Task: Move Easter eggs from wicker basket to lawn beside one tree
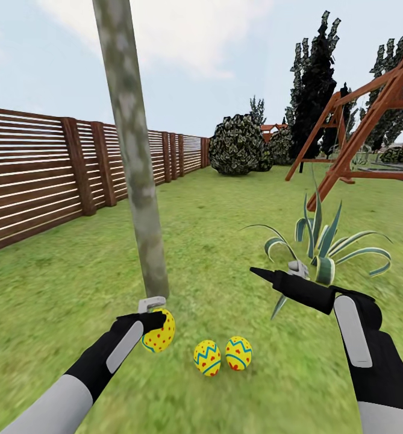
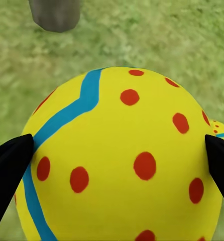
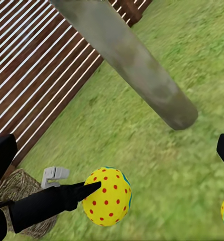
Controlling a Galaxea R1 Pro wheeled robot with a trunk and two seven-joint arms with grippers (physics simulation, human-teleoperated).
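Head view is showing the left end effector (image 1: 156,322) gripping the third yellow, blue-zigzagged, red-dotted egg (image 1: 159,332) just above the mottled green lawn (image 1: 56,283), beside the pale grey-green trunk (image 1: 138,181), two matching eggs (image 1: 208,357) lying nearby, so lowering and releasing seems next.

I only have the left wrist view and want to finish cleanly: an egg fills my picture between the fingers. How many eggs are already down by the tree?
Observer: Two eggs lie side by side on the lawn near the foot of the tree.
Operator: Where is my held egg relative to them?
Observer: The left hand holds the third egg beside the trunk, on the fence side of the pair.
Operator: Is the right hand carrying anything?
Observer: No. The right hand is open and empty, near the striped plant.
Operator: And the basket?
Observer: The wicker basket sits on the grass behind your left arm.
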